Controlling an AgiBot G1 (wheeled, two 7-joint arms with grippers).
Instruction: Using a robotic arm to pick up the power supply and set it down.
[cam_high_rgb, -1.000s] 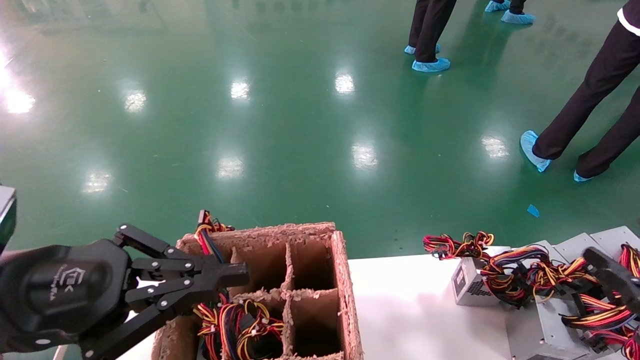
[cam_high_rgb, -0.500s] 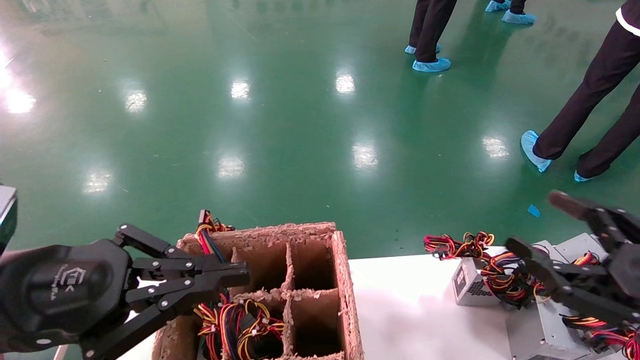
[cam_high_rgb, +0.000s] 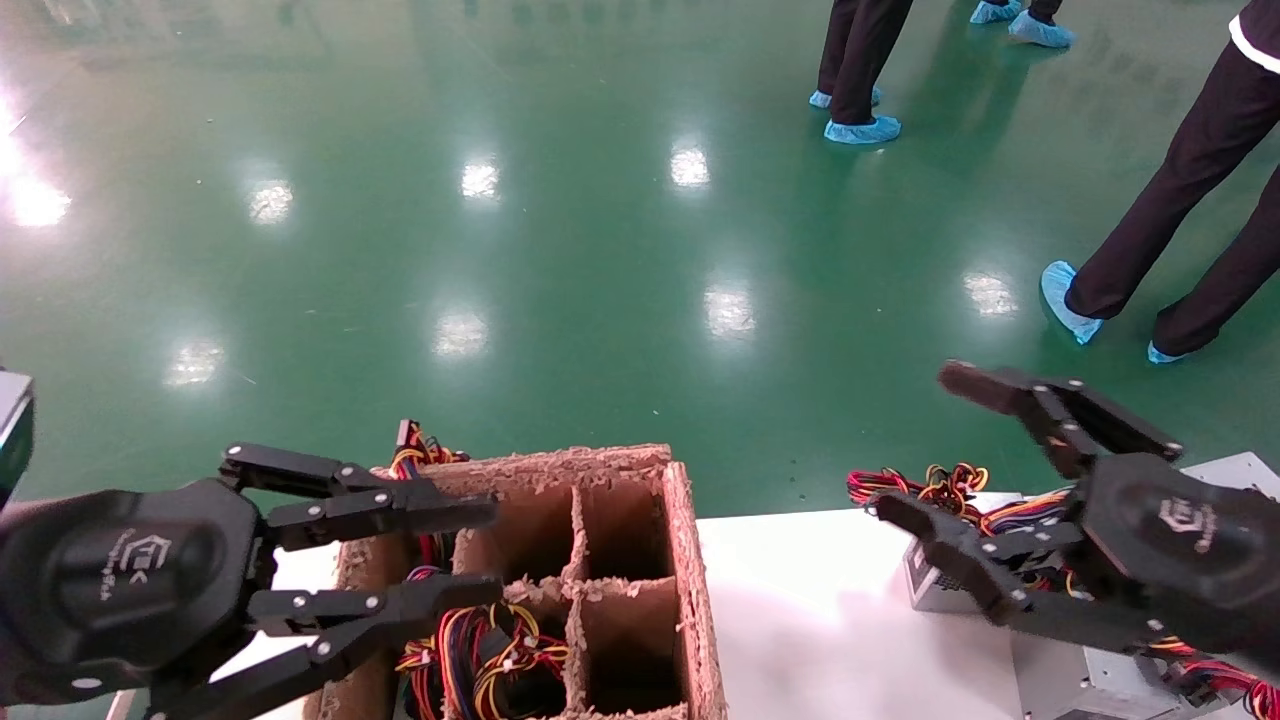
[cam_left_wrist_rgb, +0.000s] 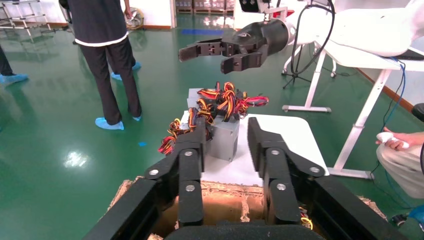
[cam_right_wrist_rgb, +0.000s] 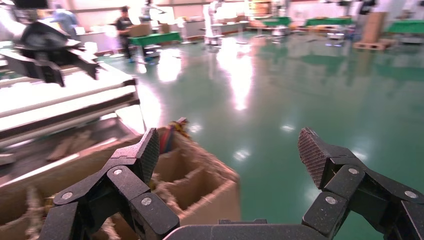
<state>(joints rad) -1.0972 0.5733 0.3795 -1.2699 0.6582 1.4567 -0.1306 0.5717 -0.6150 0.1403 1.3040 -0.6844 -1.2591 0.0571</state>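
A grey power supply (cam_high_rgb: 925, 590) with a vent face lies on the white table (cam_high_rgb: 820, 620) at the right, under a tangle of red, yellow and black wires (cam_high_rgb: 925, 490). My right gripper (cam_high_rgb: 915, 440) hovers just above it, open wide and empty. In the left wrist view the same power supply (cam_left_wrist_rgb: 222, 140) shows beyond the open fingertips of my left gripper (cam_left_wrist_rgb: 226, 132). My left gripper (cam_high_rgb: 490, 552) hangs over the near-left cells of the cardboard box (cam_high_rgb: 690, 560), open with nothing between its fingers. The right wrist view shows the right gripper (cam_right_wrist_rgb: 227, 150) open with the box (cam_right_wrist_rgb: 200, 185) beyond it.
A wire bundle (cam_high_rgb: 480, 650) fills a near-left cell of the divided box, and more wires (cam_high_rgb: 415, 450) stick out at its far-left corner. Another grey unit (cam_high_rgb: 1090, 680) lies at the table's near right. People (cam_high_rgb: 1150, 230) in blue shoe covers stand on the green floor beyond.
My left gripper has opened from shut above the box. My right gripper has risen from the pile of units and swung up and to the left, fingers spread.
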